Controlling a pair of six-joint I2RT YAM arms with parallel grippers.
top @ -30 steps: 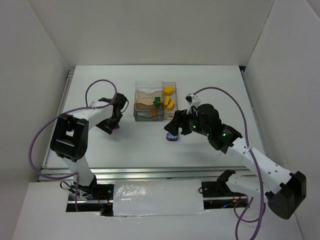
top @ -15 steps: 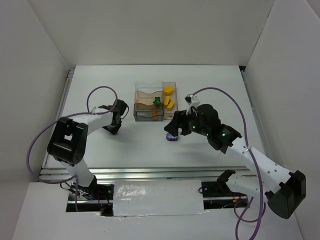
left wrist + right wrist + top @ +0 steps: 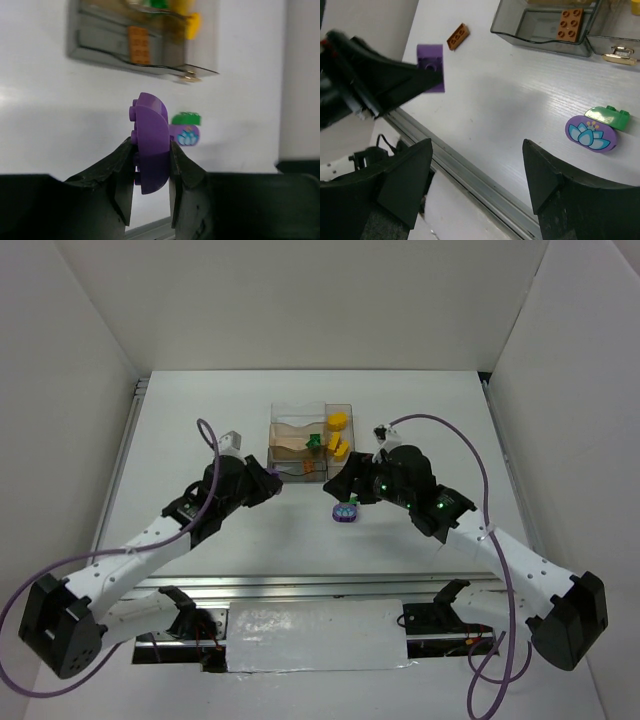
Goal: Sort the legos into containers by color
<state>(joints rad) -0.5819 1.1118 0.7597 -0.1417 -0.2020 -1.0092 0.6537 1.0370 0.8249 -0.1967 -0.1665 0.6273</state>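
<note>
My left gripper (image 3: 150, 167) is shut on a purple lego (image 3: 150, 140), held on edge above the table a short way in front of the containers (image 3: 100, 50). In the top view that gripper (image 3: 270, 483) hangs just left of the containers (image 3: 290, 428). A rounded purple lego with a green top (image 3: 592, 134) lies on the table by itself (image 3: 346, 512). My right gripper (image 3: 476, 145) is open and holds nothing; it hovers above and behind that piece (image 3: 345, 485). An orange-brown lego (image 3: 457, 36) lies loose on the table.
The bins hold yellow legos (image 3: 338, 422), a green one (image 3: 313, 441) and an orange one (image 3: 570, 24) in the grey near bin. White walls close in the table on three sides. A metal rail (image 3: 470, 175) runs along the near edge.
My left gripper shut on the purple lego, lifted it and swung right toward the containers. The right gripper drew back slightly, uncovering the rounded purple piece.
</note>
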